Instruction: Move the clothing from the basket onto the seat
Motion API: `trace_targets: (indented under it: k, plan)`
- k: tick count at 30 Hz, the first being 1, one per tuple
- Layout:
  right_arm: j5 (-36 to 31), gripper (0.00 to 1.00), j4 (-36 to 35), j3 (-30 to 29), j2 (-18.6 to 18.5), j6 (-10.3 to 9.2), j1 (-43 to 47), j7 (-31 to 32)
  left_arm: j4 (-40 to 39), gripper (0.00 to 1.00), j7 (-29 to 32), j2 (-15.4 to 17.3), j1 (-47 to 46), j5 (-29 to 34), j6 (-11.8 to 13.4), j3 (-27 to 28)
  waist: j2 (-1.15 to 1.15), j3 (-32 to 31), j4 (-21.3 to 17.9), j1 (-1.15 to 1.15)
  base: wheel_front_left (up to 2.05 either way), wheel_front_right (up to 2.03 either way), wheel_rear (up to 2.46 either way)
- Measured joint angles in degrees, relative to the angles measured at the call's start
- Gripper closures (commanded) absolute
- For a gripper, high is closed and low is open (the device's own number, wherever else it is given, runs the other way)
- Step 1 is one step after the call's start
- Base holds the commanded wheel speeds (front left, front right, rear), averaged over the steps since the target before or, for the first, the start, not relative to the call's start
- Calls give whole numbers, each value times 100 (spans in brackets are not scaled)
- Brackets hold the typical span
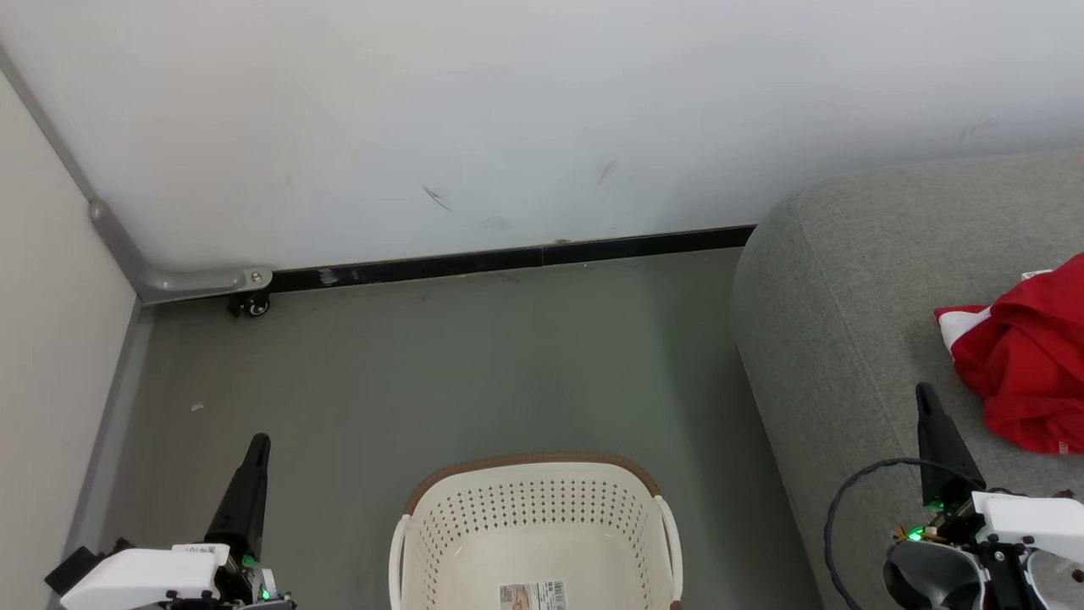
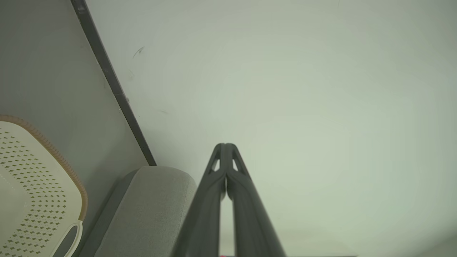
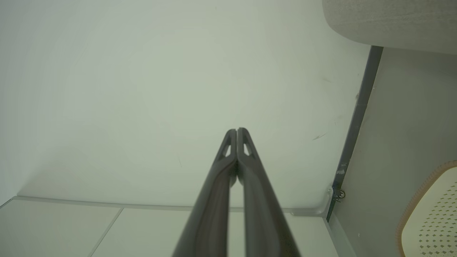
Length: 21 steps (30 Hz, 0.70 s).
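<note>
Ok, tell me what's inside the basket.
Inside the basket, just a sticker on its bottom shows, nothing else. Its near end is cut off by the head view's edge, so unseen.

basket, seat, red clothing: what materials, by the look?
Basket: looks like moulded cream plastic, smooth, with punched holes; its brown rim looks woven, possibly imitation. Seat: grey textile upholstery, matte, fine woven texture. Clothing: soft red fabric, creased and slumped.

The basket (image 1: 533, 500) right of the left end effector (image 1: 259, 445) is smooth cream plastic with a brown woven-look rim. The seat (image 1: 847, 322) by the right end effector (image 1: 926, 394) is matt grey fabric, the clothing (image 1: 1029, 373) beside it soft red cloth.
</note>
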Motion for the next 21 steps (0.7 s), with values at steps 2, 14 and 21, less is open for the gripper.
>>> trace_targets:
  k: [2,14,21]
  plan:
    - [-1,100,0,-1,0,1,0,0,-2,100,-4,0,0,0,0,-1,0,0,0,0,0,0,0]
    - [-1,100,1,-5,1,0,0,1,-14,100,-5,0,0,-1,0,-8,0,0,0,0,0,0,0]
    - [-1,100,1,-8,2,1,0,2,-15,100,-23,0,0,-1,0,-12,0,0,0,0,0,0,0]
